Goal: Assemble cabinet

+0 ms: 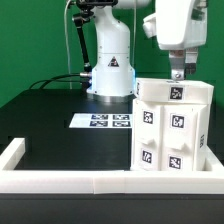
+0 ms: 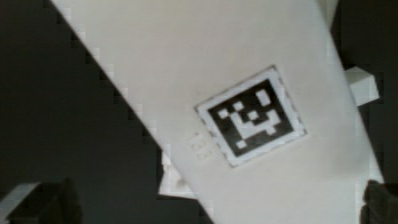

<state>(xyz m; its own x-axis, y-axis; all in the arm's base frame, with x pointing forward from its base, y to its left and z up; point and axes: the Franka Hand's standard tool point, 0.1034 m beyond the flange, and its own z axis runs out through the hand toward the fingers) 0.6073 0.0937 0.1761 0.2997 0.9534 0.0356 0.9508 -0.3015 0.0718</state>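
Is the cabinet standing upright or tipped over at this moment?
Upright. In the exterior view the cabinet stands tall on the table beside the border wall, its tagged front facing the camera, with the end effector right at its top.

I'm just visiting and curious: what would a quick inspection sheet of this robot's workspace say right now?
Surface: black table with a low white border wall.
Job's things: white tagged cabinet standing upright at the exterior view's right.
Clutter: nothing seen; only the marker board lying flat.
Grippers: gripper at the cabinet's top, open.
Cables: black cable behind the robot base.
Surroundings: green backdrop.
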